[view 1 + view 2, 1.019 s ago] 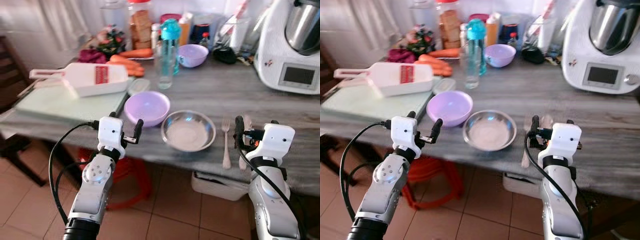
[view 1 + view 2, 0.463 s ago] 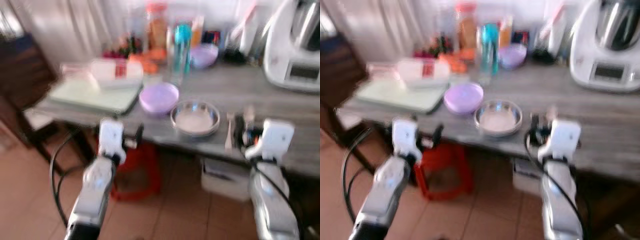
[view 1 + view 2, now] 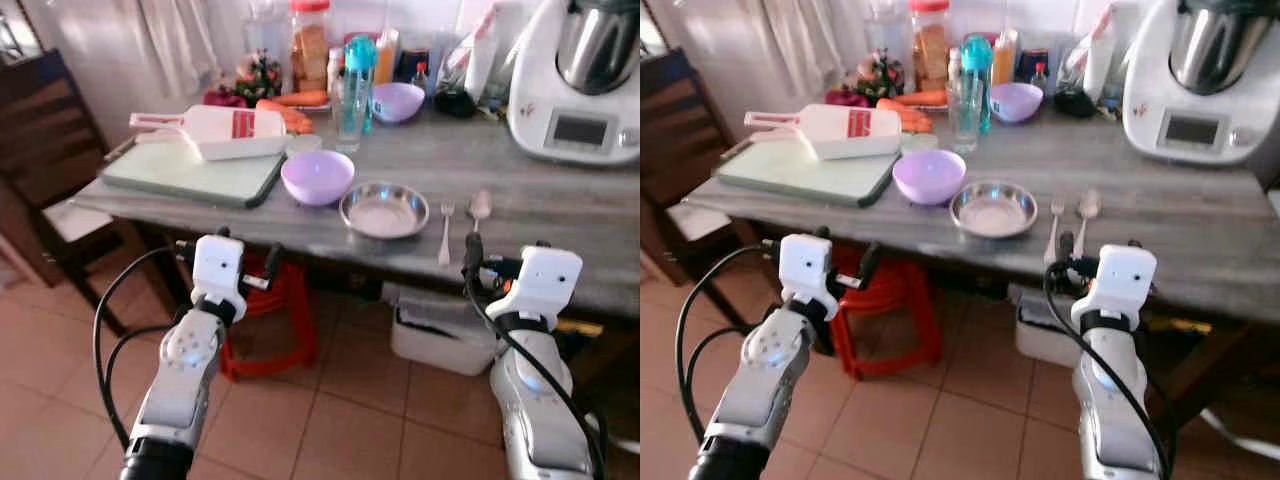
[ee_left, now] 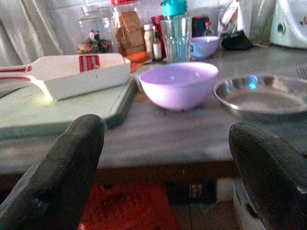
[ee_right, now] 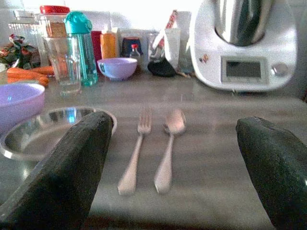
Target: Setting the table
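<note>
On the desk (image 3: 560, 205) a fork (image 3: 445, 229) and a spoon (image 3: 479, 206) lie side by side, just right of the steel bowl (image 3: 384, 210). The left end effector (image 3: 245, 272) and the right end effector (image 3: 485, 262) hover before the desk edge, both with fingers spread and holding nothing.

A pale green cutting board (image 3: 190, 170) lies at the counter's left end, and a white mandoline slicer (image 3: 218, 131) with a red label rests across its far edge. Behind it sit carrots (image 3: 290, 108) on a plate and a glass jar with a red lid (image 3: 309, 45) (something brown inside). A teal-capped bottle (image 3: 361, 78) stands just behind a clear glass (image 3: 349, 100). A white kitchen machine with a steel bowl (image 3: 582, 80) fills the right end. Under the counter are a red stool (image 3: 270, 318) and a white bin (image 3: 440, 340); a dark wooden chair (image 3: 45, 170) stands at far left.
</note>
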`<state>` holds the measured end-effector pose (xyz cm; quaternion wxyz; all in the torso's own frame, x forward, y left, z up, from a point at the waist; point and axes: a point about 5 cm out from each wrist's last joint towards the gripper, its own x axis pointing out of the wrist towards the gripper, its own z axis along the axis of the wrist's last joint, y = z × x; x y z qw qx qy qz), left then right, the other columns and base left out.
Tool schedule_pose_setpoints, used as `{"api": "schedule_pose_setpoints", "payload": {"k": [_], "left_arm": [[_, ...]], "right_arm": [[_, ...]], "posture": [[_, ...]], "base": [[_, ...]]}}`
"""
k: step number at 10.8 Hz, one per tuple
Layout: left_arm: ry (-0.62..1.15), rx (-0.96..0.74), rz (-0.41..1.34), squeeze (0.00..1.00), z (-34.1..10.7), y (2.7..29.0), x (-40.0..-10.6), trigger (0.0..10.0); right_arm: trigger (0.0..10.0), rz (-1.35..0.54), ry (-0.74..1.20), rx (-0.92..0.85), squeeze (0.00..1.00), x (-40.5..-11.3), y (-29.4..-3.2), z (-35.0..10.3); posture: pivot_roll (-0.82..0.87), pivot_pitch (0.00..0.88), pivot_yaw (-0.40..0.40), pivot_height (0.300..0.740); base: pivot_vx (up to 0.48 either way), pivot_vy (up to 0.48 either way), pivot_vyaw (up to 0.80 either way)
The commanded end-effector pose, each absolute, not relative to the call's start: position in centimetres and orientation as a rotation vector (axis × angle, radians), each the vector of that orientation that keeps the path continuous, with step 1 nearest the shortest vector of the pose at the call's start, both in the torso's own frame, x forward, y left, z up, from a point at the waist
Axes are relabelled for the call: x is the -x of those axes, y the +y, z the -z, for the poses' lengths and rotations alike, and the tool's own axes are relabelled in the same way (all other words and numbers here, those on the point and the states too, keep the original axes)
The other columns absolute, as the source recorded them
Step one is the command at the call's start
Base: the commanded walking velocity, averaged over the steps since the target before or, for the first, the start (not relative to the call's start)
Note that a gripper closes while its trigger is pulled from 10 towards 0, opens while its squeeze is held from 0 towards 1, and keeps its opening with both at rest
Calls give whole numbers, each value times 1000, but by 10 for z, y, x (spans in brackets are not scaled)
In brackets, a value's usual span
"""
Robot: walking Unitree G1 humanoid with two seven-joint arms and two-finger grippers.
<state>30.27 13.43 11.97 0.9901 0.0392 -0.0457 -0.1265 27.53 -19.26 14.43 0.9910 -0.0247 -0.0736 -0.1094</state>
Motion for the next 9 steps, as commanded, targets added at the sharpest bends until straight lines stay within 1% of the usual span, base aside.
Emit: {"api": "schedule_pose_setpoints", "payload": {"k": [1,5,7,8,9], "left_arm": [[-90,-70,276,0,-120,129,-302,10000],[-91,-68,284,0,-119,128,-303,10000],[-122,-58,312,0,-121,122,-303,10000],[-131,-25,348,0,-123,117,-303,10000],[-125,-38,357,0,-122,117,-303,10000]], "right_arm": [[10000,235,-147,56,0,-274,-196,-144],[10000,234,-145,65,0,-275,-197,-144],[10000,228,-143,68,0,-276,-196,-143],[10000,222,-145,67,0,-277,-194,-143],[10000,223,-148,68,0,-277,-194,-144]], "posture": [[-13,0,51,740],[-17,0,48,740],[-16,0,47,740],[-19,0,50,740],[-19,0,50,740]], "base": [[-307,0,0],[-308,0,0],[0,0,0],[0,0,0],[0,0,0]]}}
